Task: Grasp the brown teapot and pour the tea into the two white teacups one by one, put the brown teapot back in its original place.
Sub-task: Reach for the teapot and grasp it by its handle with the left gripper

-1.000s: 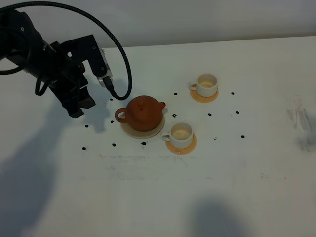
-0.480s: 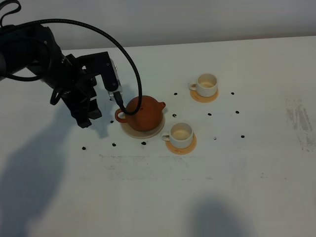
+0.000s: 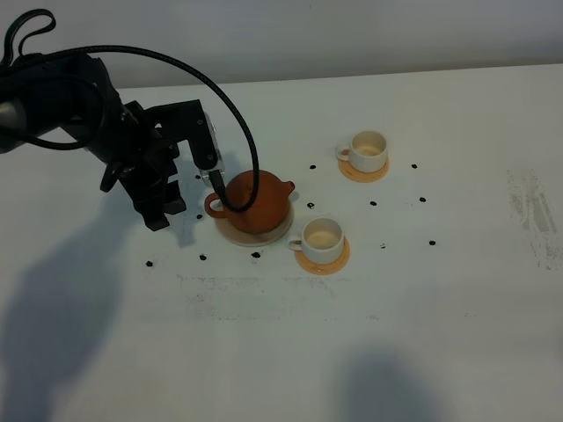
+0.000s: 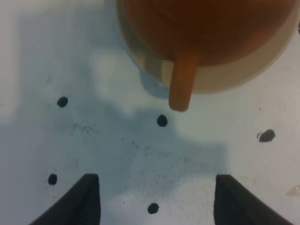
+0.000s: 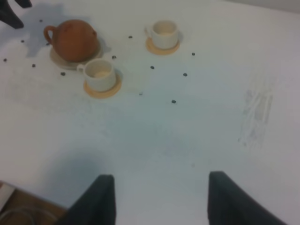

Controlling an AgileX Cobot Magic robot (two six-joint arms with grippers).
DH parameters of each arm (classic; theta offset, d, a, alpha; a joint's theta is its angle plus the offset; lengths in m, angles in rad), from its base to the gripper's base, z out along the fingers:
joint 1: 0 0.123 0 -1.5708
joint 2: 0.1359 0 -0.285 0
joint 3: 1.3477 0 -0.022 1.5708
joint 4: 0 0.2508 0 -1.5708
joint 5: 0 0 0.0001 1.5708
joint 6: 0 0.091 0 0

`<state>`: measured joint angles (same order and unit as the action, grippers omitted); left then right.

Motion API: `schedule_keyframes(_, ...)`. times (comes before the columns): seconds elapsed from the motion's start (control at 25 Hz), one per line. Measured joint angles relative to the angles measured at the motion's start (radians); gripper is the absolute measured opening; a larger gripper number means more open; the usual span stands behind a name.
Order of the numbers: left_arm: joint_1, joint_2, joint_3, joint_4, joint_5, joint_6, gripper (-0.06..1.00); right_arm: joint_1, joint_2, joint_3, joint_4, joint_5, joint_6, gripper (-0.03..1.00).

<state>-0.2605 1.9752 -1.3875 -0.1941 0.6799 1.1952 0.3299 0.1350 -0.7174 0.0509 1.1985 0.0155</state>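
The brown teapot [image 3: 257,200] stands on its beige disc coaster [image 3: 266,238] left of centre. Its loop handle [image 3: 213,207] points left. My left gripper [image 3: 161,214] is open and empty, just left of the handle and apart from it. In the left wrist view the handle [image 4: 180,86] and teapot [image 4: 206,23] lie ahead of the open left gripper [image 4: 157,206]. One white teacup [image 3: 369,149] stands at the back right, the other [image 3: 324,235] right of the teapot, each on an orange-tan coaster. My right gripper [image 5: 161,201] is open, empty and far from the teapot [image 5: 75,40].
Small black dots [image 3: 256,255] are scattered on the white table around the teapot and cups. A black cable [image 3: 237,132] loops from the left arm over the teapot's left side. A faint scuff mark [image 3: 532,211] lies at the right.
My left arm has moved right and slightly down toward the teapot's handle, still open. The teapot and cups have not moved.
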Motion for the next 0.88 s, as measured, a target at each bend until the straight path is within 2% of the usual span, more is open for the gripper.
schedule_keyframes(0.32, -0.023, 0.007, 0.000, -0.001, -0.017, 0.059, 0.52, 0.000, -0.136, 0.103, -0.011, -0.009, 0.000, 0.45)
schedule_keyframes(0.6, -0.023, 0.007, 0.000, -0.020, -0.015, 0.152, 0.52, 0.000, -0.141, 0.109, -0.011, 0.007, -0.010, 0.45)
schedule_keyframes(0.88, -0.023, 0.008, 0.000, -0.073, -0.017, 0.186, 0.52, 0.000, -0.141, 0.136, -0.019, -0.007, -0.045, 0.45)
